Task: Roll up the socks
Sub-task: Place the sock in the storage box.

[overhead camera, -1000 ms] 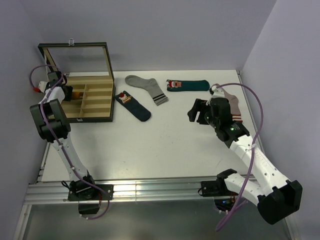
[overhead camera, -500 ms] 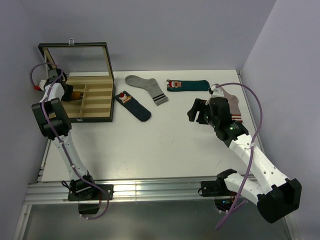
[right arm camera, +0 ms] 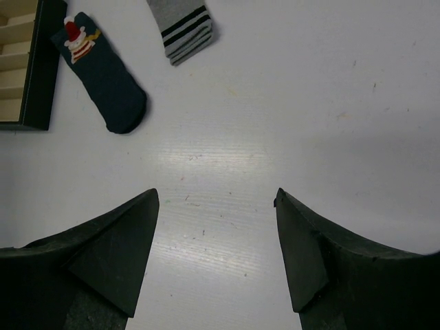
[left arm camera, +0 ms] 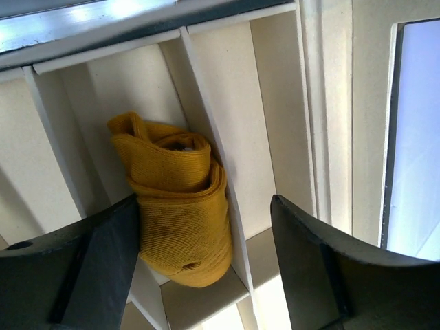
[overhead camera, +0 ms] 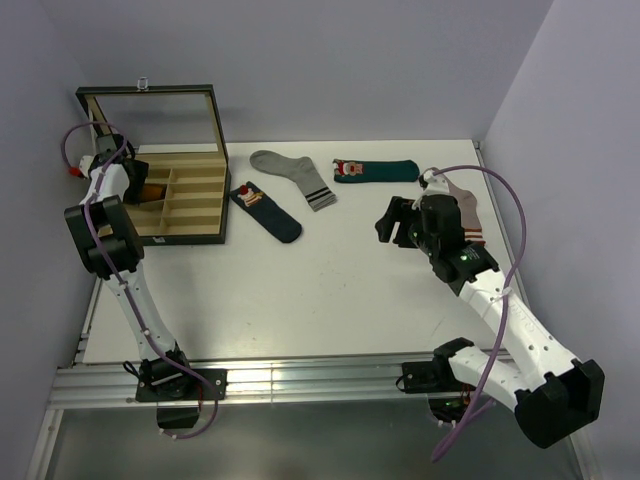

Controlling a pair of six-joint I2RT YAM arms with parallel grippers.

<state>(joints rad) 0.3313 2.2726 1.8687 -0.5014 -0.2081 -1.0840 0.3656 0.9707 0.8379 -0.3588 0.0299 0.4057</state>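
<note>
Left end effector (left arm camera: pixel 204 201), fingers apart, straddles the rolled mustard sock (left arm camera: pixel 172 185) in a box (left arm camera: pixel 268 103) compartment. Right end effector (right arm camera: pixel 216 196) is also apart, with the navy sock (right arm camera: pixel 103 75) well away.

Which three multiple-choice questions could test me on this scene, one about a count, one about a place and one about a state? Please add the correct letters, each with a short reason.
1. How many socks lie on the table outside the box?
A) two
B) four
C) six

2. Where is the mustard sock?
A) in a compartment of the box
B) flat on the table
C) on the box's lid

3. How are the left fingers?
A) shut on the mustard sock
B) shut and empty
C) open, holding nothing

Answers:
1 B: the navy sock, grey sock, teal sock and pinkish sock lie there.
2 A: it sits rolled between the box's dividers.
3 C: the left wrist view shows them spread apart, gripping nothing.
</note>
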